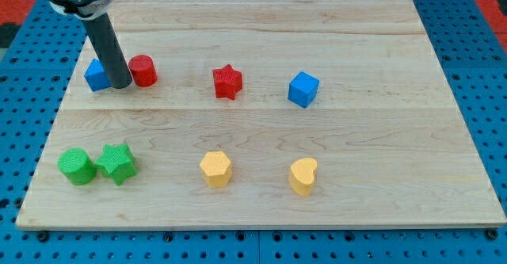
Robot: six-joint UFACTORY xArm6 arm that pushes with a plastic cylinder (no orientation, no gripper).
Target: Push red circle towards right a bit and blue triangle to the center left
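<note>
The red circle [143, 70] sits at the upper left of the wooden board [261, 193]. The blue triangle [97, 75] lies just to its left, partly hidden by my rod. My tip [120, 84] rests on the board between the two, touching or nearly touching the red circle's left side and the blue triangle's right side.
A red star [226, 81] and a blue cube [303, 89] lie to the right in the same row. Along the lower row are a green circle [77, 166], a green star [117, 162], a yellow hexagon [215, 169] and a yellow heart [303, 176].
</note>
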